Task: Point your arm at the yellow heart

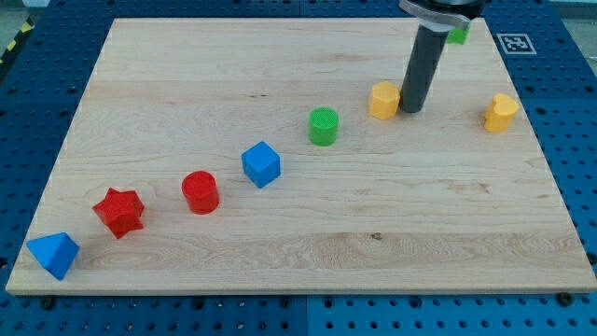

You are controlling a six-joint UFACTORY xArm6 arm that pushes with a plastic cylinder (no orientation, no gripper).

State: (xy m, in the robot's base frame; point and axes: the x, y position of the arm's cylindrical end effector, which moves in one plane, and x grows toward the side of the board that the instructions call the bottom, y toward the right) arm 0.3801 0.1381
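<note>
My tip (413, 110) rests on the wooden board (298, 233) in the upper right part of the view, just to the right of a yellow block (383, 100) and very close to it, perhaps touching. I carry no pincer, only a dark rod (424, 65), so there is nothing to stand apart or together. A 2nd yellow block (500, 112), which looks like the heart, sits near the board's right edge, well apart from my tip. A green block (457, 35) peeks out behind the rod at the view's top, its shape unclear. From the middle toward the lower left runs a diagonal line: a green cylinder (323, 126), a blue cube (261, 164), a red cylinder (200, 192), a red star (119, 212) and a blue pyramid-like block (53, 254) near the bottom left corner.
</note>
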